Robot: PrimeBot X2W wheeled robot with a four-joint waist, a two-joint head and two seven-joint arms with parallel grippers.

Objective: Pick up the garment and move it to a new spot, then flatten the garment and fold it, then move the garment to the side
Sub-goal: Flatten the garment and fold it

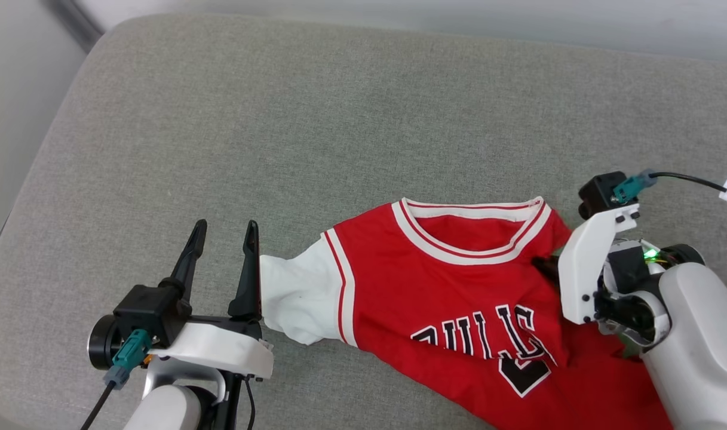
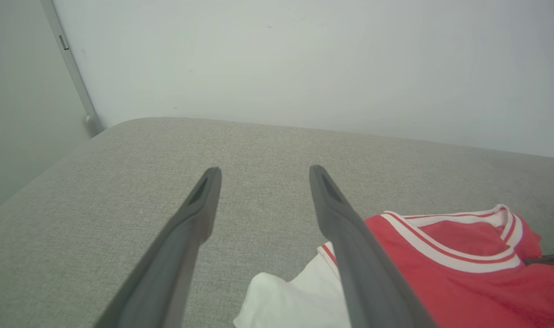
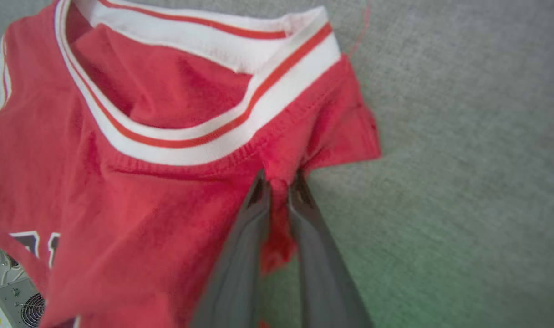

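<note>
Grey upholstered cushion [image 1: 279, 119] carries the garment [image 1: 459, 286] at lower centre-right, rumpled; right claw [image 3: 279, 180] pinches its red shoulder beside the collar [image 3: 190, 150]; left claw [image 1: 227, 224] stands spread, empty, just beside the white sleeve [image 1: 291, 292]; recommended: left claw takes the matching shoulder first, then both lift evenly.

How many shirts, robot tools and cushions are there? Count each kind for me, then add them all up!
red basketball-jersey T-shirt with white sleeves: 1
robot tools with two long dark fingers: 2 (left tool open, right tool pinching the shirt's shoulder)
grey fabric cushion: 1
Total: 4
</note>
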